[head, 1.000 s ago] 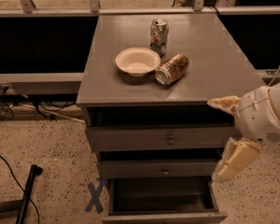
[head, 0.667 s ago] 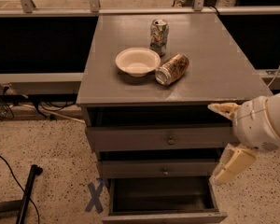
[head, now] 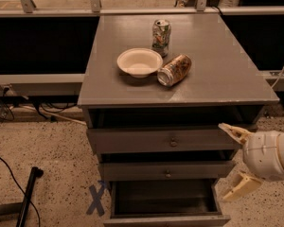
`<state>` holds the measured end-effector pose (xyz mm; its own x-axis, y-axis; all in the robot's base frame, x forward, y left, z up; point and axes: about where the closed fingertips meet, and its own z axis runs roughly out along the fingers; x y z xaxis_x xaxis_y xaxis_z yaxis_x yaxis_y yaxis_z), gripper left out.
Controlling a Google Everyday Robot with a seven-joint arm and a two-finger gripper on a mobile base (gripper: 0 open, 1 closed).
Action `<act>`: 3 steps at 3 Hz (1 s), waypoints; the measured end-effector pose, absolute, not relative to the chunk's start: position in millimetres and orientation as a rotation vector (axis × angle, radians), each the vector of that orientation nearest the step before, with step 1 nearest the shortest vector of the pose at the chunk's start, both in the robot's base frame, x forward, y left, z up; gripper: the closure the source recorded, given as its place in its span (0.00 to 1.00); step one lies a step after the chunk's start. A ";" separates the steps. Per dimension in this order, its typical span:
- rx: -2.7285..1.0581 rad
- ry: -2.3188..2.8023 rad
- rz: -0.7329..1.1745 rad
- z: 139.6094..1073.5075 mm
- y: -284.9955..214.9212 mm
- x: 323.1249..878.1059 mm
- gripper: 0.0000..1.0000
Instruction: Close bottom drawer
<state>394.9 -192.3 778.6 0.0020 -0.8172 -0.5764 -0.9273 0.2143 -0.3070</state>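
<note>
A grey wooden cabinet with three drawers stands on a speckled floor, seen from the front and above. The bottom drawer (head: 164,203) is at the foot of the cabinet, pulled out toward the viewer, its dark inside showing behind a thin plain front. Above it, the middle drawer (head: 166,170) and the top drawer (head: 166,140) each carry a small knob and sit less far out. The robot's cream hand (head: 236,160) hovers at the cabinet's right edge, level with the middle drawer, its two fingers spread wide apart and holding nothing. On the counter (head: 222,63) rest a white bowl (head: 139,62), an upright can (head: 161,31) behind it, and a can on its side (head: 174,70) just beside the bowl. A blue X (head: 98,198) marks the floor to the left of the bottom drawer.
</note>
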 end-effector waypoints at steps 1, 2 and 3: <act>-1.619 1.828 0.212 778.6 -192.3 394.9 0.00; -1.547 1.836 0.252 751.1 -187.6 401.4 0.00; -1.527 1.779 0.225 711.8 -165.1 402.0 0.00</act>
<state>402.0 -165.1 711.8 0.0108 -0.7678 -0.6406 -0.9033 0.2673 -0.3356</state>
